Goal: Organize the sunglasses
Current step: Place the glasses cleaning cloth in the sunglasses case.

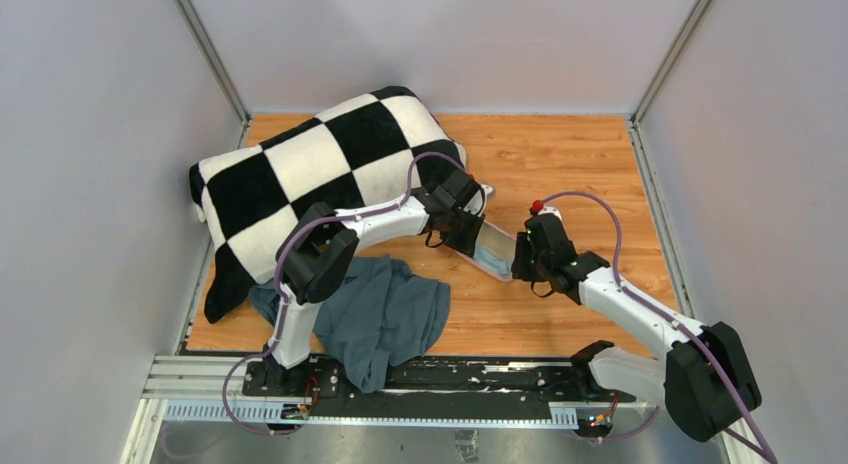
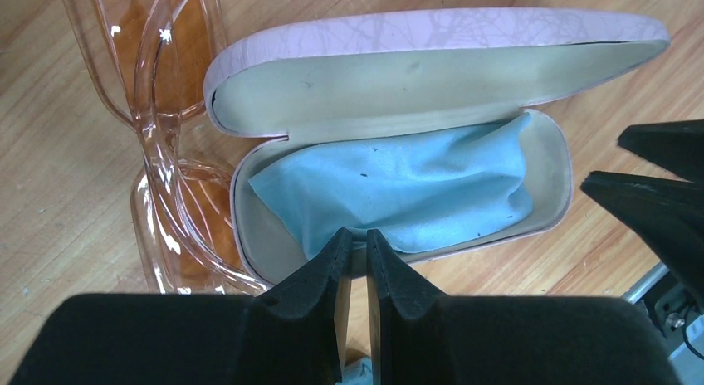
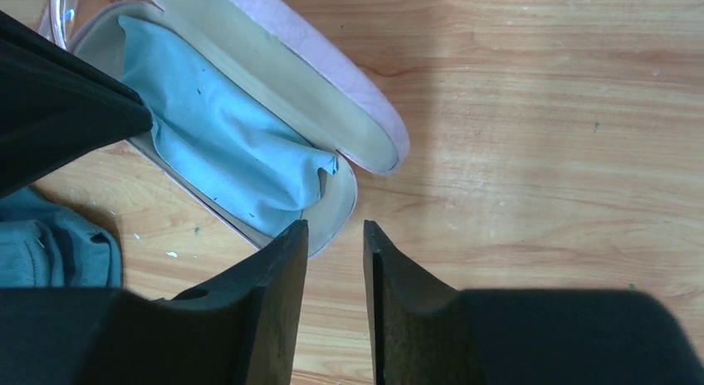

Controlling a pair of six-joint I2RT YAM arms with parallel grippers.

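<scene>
The sunglasses (image 2: 166,153), with amber lenses and a clear pinkish frame, lie on the wood just left of the open pink case (image 2: 432,36). A light-blue cloth (image 2: 398,186) lies inside the case. My left gripper (image 2: 354,236) is at the case's near rim, its tips pinched together on the cloth's edge. My right gripper (image 3: 334,227) is slightly open and empty at the case's rounded end (image 3: 332,211), its left finger over the rim. In the top view the case (image 1: 492,250) lies between both grippers.
A black-and-white checkered cushion (image 1: 320,174) fills the back left. A grey-blue garment (image 1: 390,314) lies at the front, also in the right wrist view (image 3: 50,244). Bare wood (image 1: 590,174) lies right of the case. Walls enclose three sides.
</scene>
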